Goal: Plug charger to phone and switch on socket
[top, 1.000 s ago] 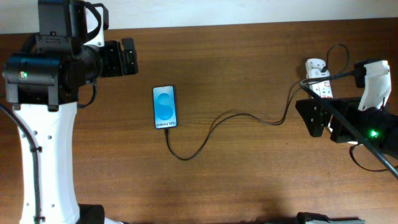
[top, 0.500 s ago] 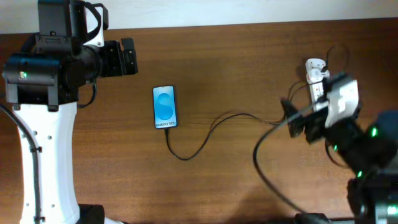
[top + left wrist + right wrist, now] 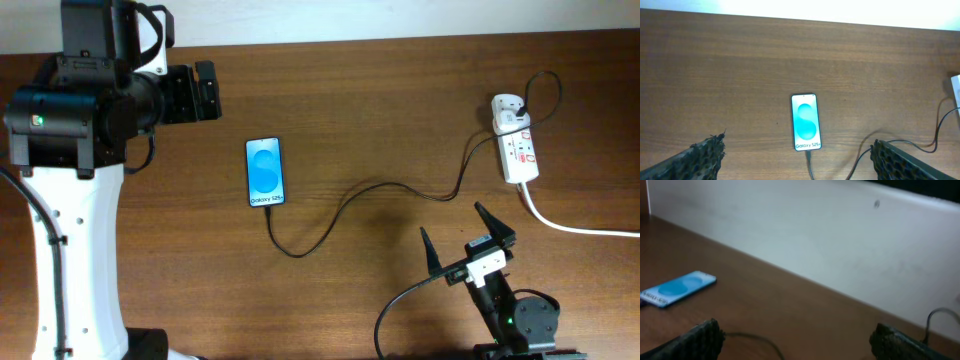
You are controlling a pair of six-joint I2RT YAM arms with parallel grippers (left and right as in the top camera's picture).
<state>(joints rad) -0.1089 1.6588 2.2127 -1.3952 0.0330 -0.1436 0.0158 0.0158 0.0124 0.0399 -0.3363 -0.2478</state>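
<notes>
Having left the socket (image 3: 516, 150), right pincer (image 3: 450, 219) gapes wide.

— What's different on the right side?
— The right gripper (image 3: 449, 218) no longer hangs by the socket (image 3: 518, 150). It now sits low in the overhead view, fingers spread, well apart from it.
— And the socket?
— Fully uncovered now, with its thick white cord (image 3: 570, 226) visible out to the right edge.
</notes>
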